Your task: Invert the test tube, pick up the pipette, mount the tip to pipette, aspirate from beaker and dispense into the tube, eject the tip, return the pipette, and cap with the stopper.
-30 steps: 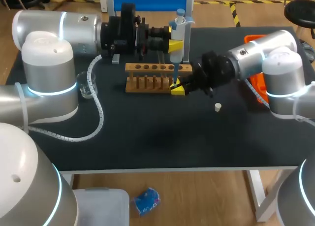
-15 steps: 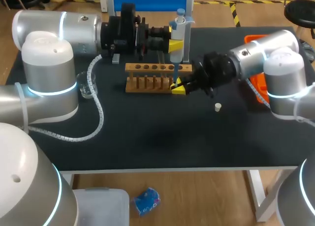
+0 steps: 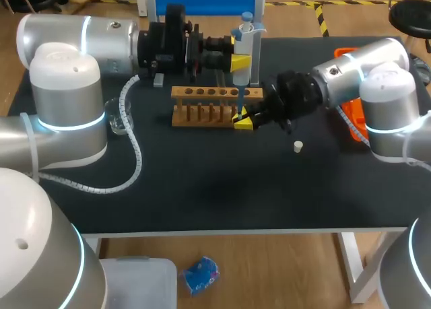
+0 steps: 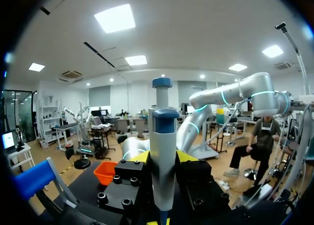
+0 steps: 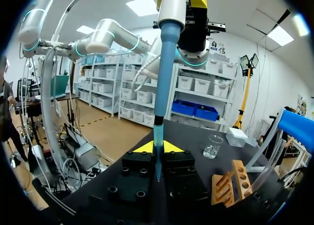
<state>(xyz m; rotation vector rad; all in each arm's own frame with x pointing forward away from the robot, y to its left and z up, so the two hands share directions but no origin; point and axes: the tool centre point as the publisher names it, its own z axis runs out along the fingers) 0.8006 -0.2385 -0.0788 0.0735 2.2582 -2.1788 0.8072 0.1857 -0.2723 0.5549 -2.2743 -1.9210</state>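
upright pipette [image 3: 244, 46] at wooden rack's [image 3: 202, 92] end

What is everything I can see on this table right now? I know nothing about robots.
pipette: one, white and blue, upright in the left gripper
test tube: one, clear, in the rack
pipette tip: one, blue, under the pipette in the right gripper
rack: one, wooden, mid-table, holding the test tube
beaker: one, clear glass, left of the rack
stopper: one, white, on the table right of the rack
tray: one, orange, at the table's right edge
table: one, black
left gripper: one, yellow tips, shut on the pipette
right gripper: one, yellow tips, shut on the pipette tip
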